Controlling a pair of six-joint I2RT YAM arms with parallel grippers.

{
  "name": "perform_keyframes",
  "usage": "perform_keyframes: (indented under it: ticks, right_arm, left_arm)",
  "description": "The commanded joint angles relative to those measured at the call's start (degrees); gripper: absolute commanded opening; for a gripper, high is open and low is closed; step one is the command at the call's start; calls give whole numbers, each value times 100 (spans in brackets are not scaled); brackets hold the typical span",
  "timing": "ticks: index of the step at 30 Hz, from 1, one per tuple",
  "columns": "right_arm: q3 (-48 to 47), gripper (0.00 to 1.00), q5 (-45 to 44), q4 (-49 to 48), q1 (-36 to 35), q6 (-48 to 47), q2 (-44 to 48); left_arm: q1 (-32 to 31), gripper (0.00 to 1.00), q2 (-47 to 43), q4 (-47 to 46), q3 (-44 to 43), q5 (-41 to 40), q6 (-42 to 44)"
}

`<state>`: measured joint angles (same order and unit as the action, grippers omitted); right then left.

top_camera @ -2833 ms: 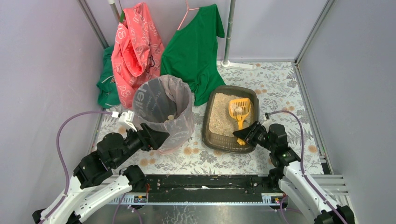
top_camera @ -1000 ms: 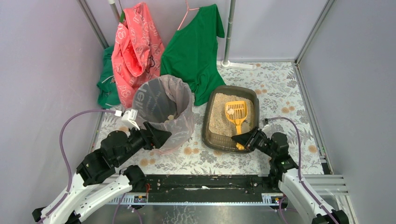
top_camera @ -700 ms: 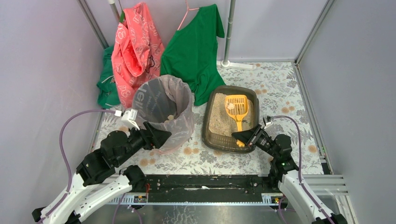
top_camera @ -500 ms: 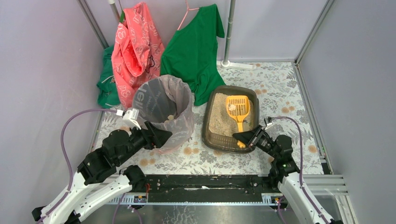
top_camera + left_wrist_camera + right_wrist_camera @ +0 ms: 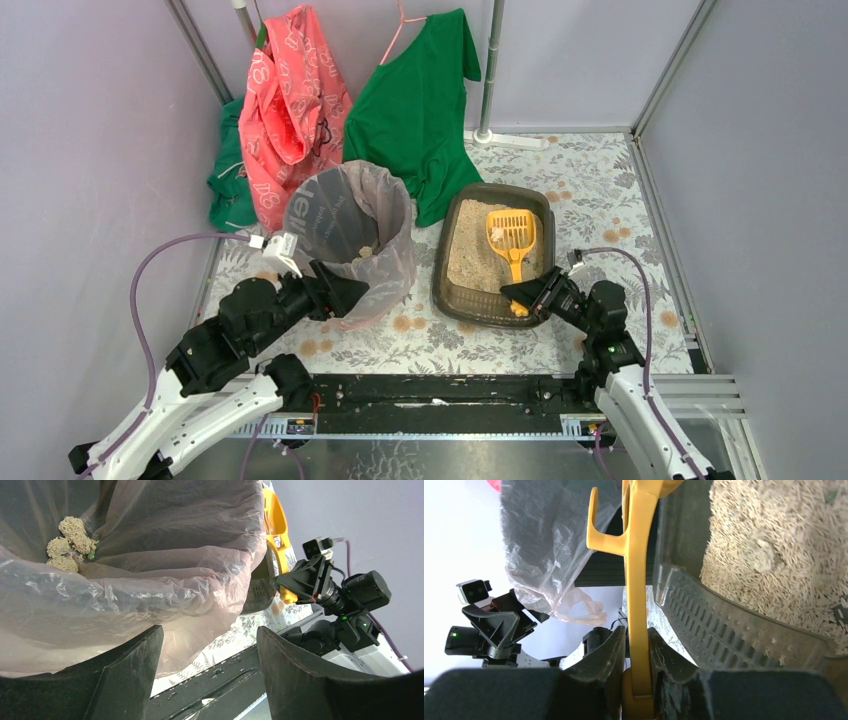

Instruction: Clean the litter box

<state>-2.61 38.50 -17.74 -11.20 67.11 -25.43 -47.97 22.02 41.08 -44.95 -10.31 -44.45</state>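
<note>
The litter box [image 5: 454,296], a dark brown-grey tray of beige litter, lies right of centre; its ribbed wall also shows in the right wrist view [image 5: 724,625]. My right gripper [image 5: 522,296] is shut on the handle of the yellow scoop [image 5: 511,232], held above the litter with a pale clump in its head. In the right wrist view the scoop handle [image 5: 637,590] runs up between my fingers. My left gripper [image 5: 345,290] is open and empty beside the lined round bin [image 5: 350,235], whose bag [image 5: 150,555] holds pale clumps [image 5: 70,542].
A pink garment [image 5: 292,105] and green shirt [image 5: 415,105] hang at the back, the shirt's hem reaching the tray's far corner. A metal pole [image 5: 490,70] stands behind. Purple walls close both sides. A black rail [image 5: 430,390] runs along the near edge.
My right gripper has moved the scoop with the clump only a little, its head shifting slightly. My left arm has barely moved.
</note>
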Motion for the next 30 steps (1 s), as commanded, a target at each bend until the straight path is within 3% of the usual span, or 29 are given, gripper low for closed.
perform_keyframes:
  ticks: [1, 4, 19, 30]
  right_arm:
    - [-673, 0, -64, 484, 22, -526, 239]
    - [-557, 0, 251, 218, 22, -439, -192]
    - [-739, 0, 265, 91, 23, -162, -242]
    - [-2167, 0, 275, 992, 13, -272, -590]
  left_arm:
    - [-29, 76, 56, -291, 9, 36, -2]
    - [-22, 76, -22, -342, 69, 26, -11]
    - [-27, 76, -318, -21, 73, -124, -55]
    - [-23, 77, -328, -74, -31, -70, -44]
